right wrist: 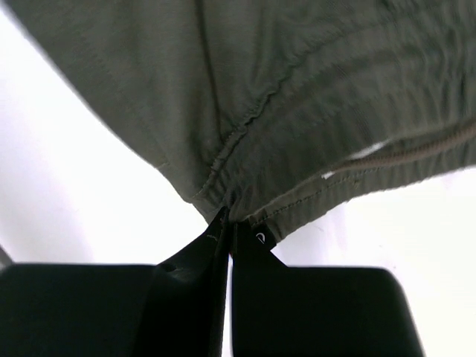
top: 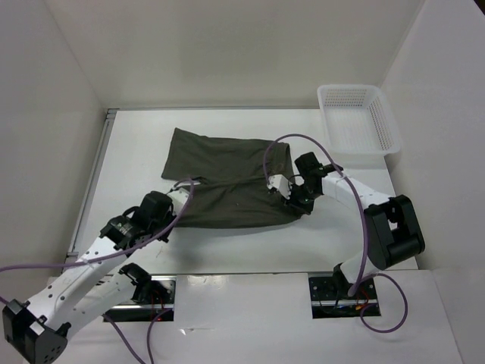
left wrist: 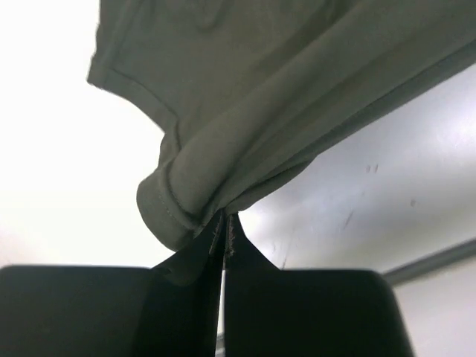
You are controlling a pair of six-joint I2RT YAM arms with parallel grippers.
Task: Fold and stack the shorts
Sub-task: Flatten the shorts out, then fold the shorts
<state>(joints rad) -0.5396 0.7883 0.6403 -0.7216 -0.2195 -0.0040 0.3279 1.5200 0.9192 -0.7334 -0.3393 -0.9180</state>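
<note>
**Shorts pinched at both near corners**

- Shorts (top: 227,182): dark olive, wrinkled, spread mostly flat in the middle of the white table (top: 136,152). One leg reaches to the far left.
- Left gripper (top: 184,203): clenched on the shorts' near-left corner. In the left wrist view the jaws of the gripper (left wrist: 224,223) meet tightly on a rolled, stitched hem. The cloth (left wrist: 245,97) bunches just above the tips.
- Right gripper (top: 292,199): clamped on the near-right corner. In the right wrist view the gripper (right wrist: 229,219) bites the gathered seam of the cloth (right wrist: 297,89). A drawstring (right wrist: 416,147) runs just beside that seam.
- White mesh basket (top: 383,125): far right corner of the table, well apart from the shorts.
- Purple cable (top: 267,155): arcs above the shorts' right edge.
</note>
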